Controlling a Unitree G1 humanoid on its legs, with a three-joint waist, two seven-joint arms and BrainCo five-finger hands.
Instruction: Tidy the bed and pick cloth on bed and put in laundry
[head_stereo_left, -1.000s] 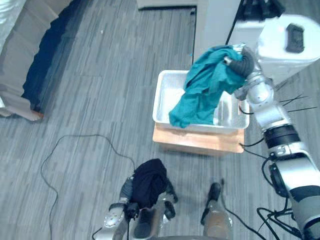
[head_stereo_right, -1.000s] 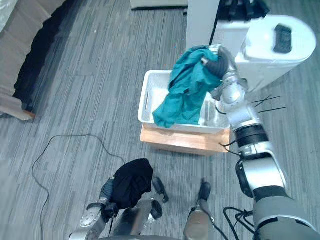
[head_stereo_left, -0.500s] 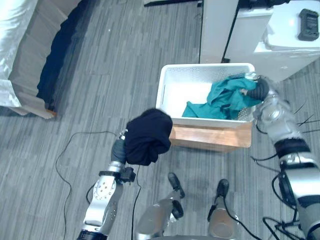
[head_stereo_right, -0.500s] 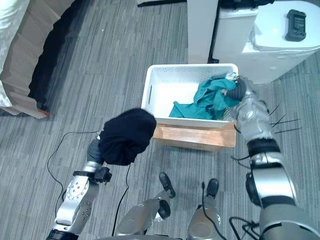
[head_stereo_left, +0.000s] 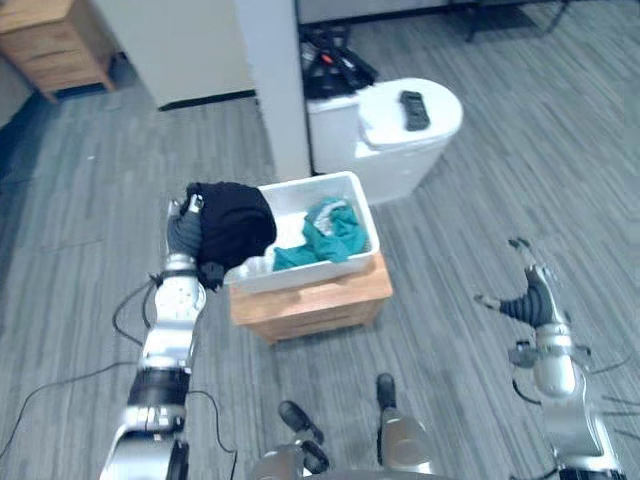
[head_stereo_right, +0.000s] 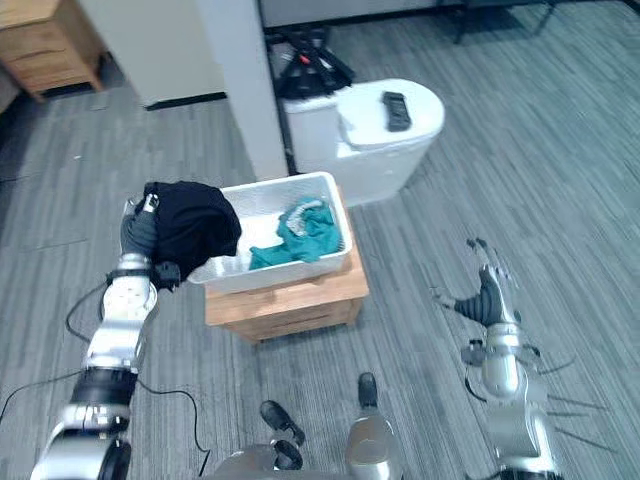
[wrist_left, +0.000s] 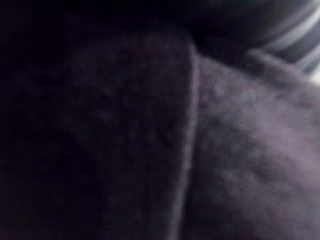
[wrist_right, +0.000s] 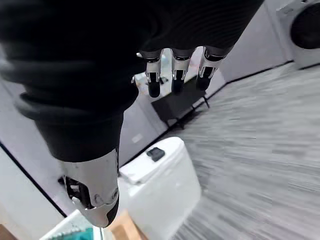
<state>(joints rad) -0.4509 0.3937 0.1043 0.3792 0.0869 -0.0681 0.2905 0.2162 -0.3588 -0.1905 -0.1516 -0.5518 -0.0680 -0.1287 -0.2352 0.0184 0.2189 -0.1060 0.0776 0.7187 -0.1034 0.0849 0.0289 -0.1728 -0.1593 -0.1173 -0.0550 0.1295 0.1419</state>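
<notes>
A white laundry basket (head_stereo_left: 352, 197) stands on a low wooden box (head_stereo_left: 320, 303). A teal cloth (head_stereo_left: 326, 231) lies inside it towards the right. My left hand (head_stereo_left: 184, 233) is raised at the basket's left rim, shut on a bunched black cloth (head_stereo_left: 233, 221) that hangs over that rim. The same black cloth (wrist_left: 150, 140) shows close up in the left wrist view. My right hand (head_stereo_left: 531, 299) is well to the right of the basket over the floor. It is open and empty, its fingers (wrist_right: 172, 75) straight.
A white round-topped appliance (head_stereo_left: 400, 135) with a black remote (head_stereo_left: 413, 108) on it stands behind the basket. A grey pillar (head_stereo_left: 275, 90) rises beside it, and a wooden cabinet (head_stereo_left: 50, 40) is at the far left. Grey plank floor lies all around.
The camera has shifted. My right hand let go of the teal cloth, which dropped into the basket, then drew back to the right and opened. My left hand lifted the black cloth to the basket's rim.
</notes>
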